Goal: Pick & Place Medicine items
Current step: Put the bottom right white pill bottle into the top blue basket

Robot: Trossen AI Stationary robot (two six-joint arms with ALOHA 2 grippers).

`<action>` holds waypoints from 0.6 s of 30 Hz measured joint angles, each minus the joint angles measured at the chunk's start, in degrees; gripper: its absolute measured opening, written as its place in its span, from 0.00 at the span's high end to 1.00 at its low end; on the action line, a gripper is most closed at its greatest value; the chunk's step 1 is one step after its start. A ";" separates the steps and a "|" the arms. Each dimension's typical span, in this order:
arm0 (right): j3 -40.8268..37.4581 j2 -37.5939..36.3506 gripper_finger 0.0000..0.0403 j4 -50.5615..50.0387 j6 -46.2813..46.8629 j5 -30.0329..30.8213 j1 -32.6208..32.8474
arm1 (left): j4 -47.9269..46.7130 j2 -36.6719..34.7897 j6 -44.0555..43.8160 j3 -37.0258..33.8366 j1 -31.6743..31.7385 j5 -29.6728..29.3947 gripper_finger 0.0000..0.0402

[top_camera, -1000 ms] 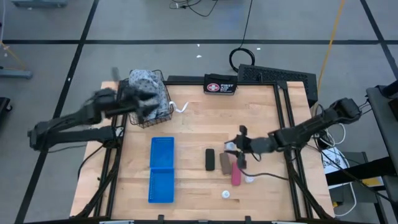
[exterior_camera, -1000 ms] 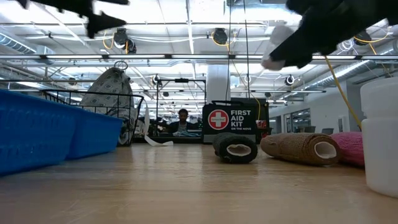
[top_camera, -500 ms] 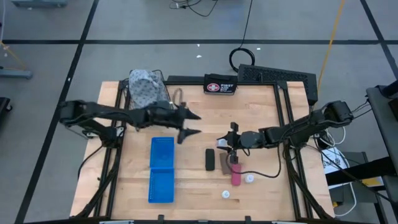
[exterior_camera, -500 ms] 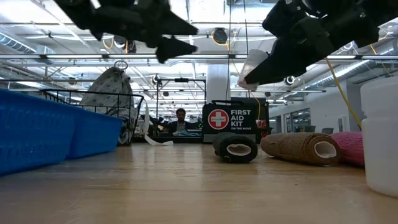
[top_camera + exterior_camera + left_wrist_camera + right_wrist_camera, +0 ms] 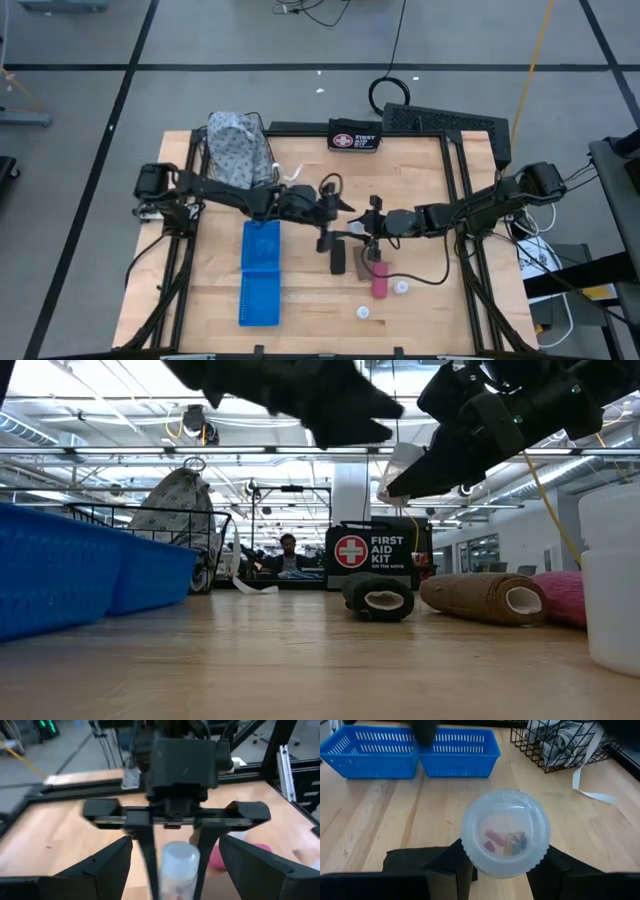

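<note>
Swung way over from the wire basket side since a second ago: left pincer now mid-counter and still moving, face to face with the right pincer, fingers spread wide, gripping nothing. Looks like a handover setup, judging by the left wrist view, where the bottle sits dead centre between the left fingers.

Right pincer clamped on that white bottle, held up off the counter with the base pointed at the other arm, probably so the left one can take it and reach the blue bin on its side. Small pills visible through the bottle's end in the right wrist view.

Rest of the meds untouched on the wood: black roll and brown roll side by side, pink roll beside the brown one, two more bottles, one at and one at, near the front edge. First-aid pouch standing at the back edge. Bin apparently still empty.
</note>
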 joint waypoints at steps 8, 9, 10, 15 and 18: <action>0.00 -0.02 0.67 0.72 -0.85 -0.04 0.00 | -1.20 5.30 -1.53 4.90 0.05 1.84 0.23; 0.00 -0.02 0.67 0.72 -1.03 -0.04 0.00 | -1.64 5.53 -1.55 4.86 0.02 1.53 0.23; -0.03 -0.02 0.67 0.38 -0.95 -0.09 0.01 | -2.39 5.65 -1.53 4.61 0.02 1.34 0.23; -0.02 -0.02 0.67 0.96 -1.16 -0.05 0.02 | -2.55 5.48 -1.54 4.62 0.08 1.10 0.25; -0.02 0.00 0.67 0.61 -1.20 -0.21 0.02 | -3.54 5.51 -1.24 4.62 0.08 0.99 0.31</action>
